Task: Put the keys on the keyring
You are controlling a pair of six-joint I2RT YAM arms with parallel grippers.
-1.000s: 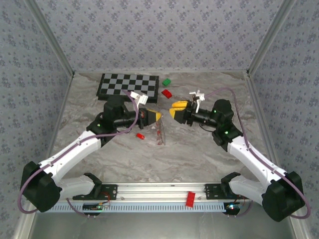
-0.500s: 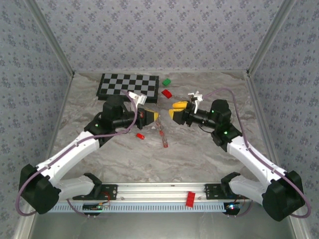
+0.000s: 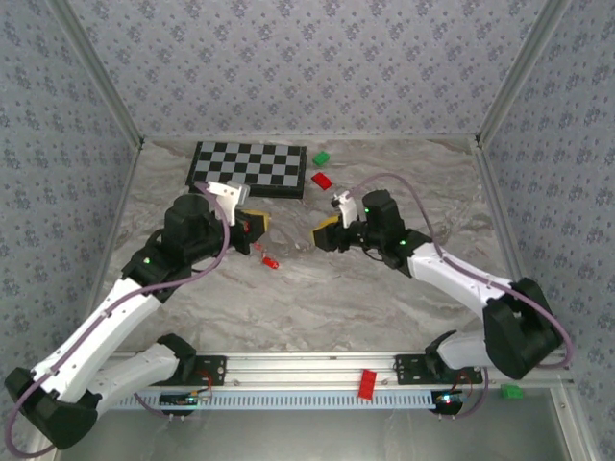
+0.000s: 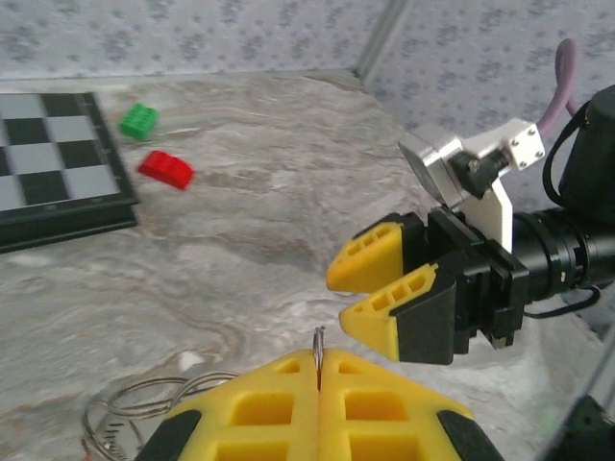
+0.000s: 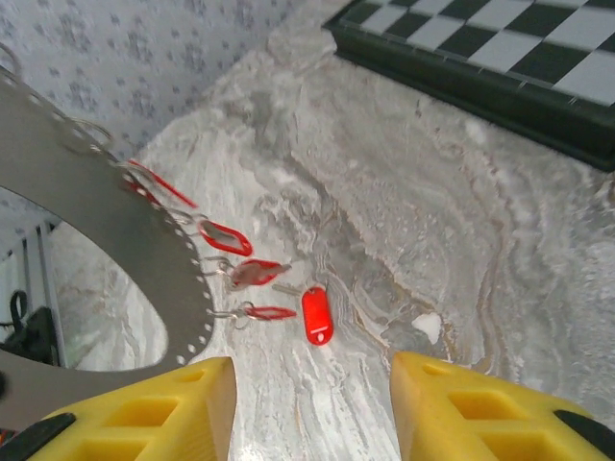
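Pinching the thin, springy keyring point(image 4: 318, 341) between fully closed fingers, the left hand point(image 3: 261, 223) hovers mid-worktop point(image 3: 384, 298), tiny light keys point(image 3: 270, 260) at its 6 o'clock look slippery, best taken by the plastic head, and the right hand point(image 3: 320, 233) at 3 o'clock gapes half open, empty.

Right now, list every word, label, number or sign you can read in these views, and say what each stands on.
No text can be read in any view.
Checkerboard: plain squares, no letters or numbers.
Red key tag: a small pale mark, too blurred to read.
Green block and red block: no print visible.
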